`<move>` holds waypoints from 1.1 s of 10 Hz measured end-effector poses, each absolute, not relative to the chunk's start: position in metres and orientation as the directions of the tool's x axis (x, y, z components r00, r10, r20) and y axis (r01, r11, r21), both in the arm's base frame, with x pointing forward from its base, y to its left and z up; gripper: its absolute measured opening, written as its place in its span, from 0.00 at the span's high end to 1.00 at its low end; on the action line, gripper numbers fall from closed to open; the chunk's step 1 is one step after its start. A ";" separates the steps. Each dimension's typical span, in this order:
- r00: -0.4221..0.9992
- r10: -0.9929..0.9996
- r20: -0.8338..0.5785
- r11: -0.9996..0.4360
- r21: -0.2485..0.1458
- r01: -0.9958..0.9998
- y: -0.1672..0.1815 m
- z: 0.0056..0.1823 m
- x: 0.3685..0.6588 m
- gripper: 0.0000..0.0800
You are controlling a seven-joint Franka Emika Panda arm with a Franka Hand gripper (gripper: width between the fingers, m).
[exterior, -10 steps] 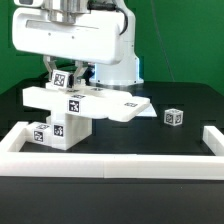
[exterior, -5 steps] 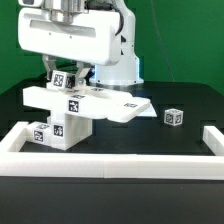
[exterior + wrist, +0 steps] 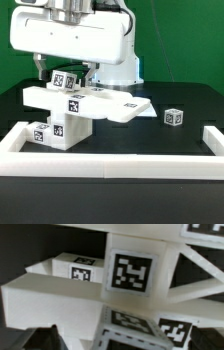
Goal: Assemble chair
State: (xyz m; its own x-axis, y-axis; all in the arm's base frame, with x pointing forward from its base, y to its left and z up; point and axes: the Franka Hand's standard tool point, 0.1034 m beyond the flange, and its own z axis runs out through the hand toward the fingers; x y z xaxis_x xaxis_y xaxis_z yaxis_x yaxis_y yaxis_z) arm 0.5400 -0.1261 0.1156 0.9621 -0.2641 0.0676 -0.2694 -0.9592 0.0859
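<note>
The partly joined chair (image 3: pixel 72 108) stands at the exterior view's left: white bars stacked on tagged blocks (image 3: pixel 48 133), with a flat seat panel (image 3: pixel 128 107) reaching toward the right. My gripper (image 3: pixel 65 72) hangs right over the small tagged block on top of it, mostly hidden under the arm's white body. The dark fingers (image 3: pixel 39 64) stand spread on either side of that block. In the wrist view the gripper (image 3: pixel 125 339) is open, with a tagged white part (image 3: pixel 132 272) filling the gap between the fingers (image 3: pixel 42 339), which are apart from it.
A small tagged white cube (image 3: pixel 173 117) lies alone on the black table at the exterior view's right. Long white border rails (image 3: pixel 110 162) frame the front and both sides. The arm's base (image 3: pixel 120 72) stands behind the chair.
The gripper has opened: its fingers spread outward from the small tagged block on top of the chair and let it go. The block has turned; the other chair parts stayed in place.
</note>
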 end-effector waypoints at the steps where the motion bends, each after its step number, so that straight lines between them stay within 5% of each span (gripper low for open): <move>1: 0.982 -0.181 0.062 -0.978 0.093 -0.186 -0.127 0.116 0.540 0.19; 7: 0.967 0.253 0.024 -0.963 0.103 0.249 -0.129 0.119 0.536 0.19; 11: 0.818 0.575 -0.023 -0.809 0.133 0.573 -0.131 0.119 0.535 0.19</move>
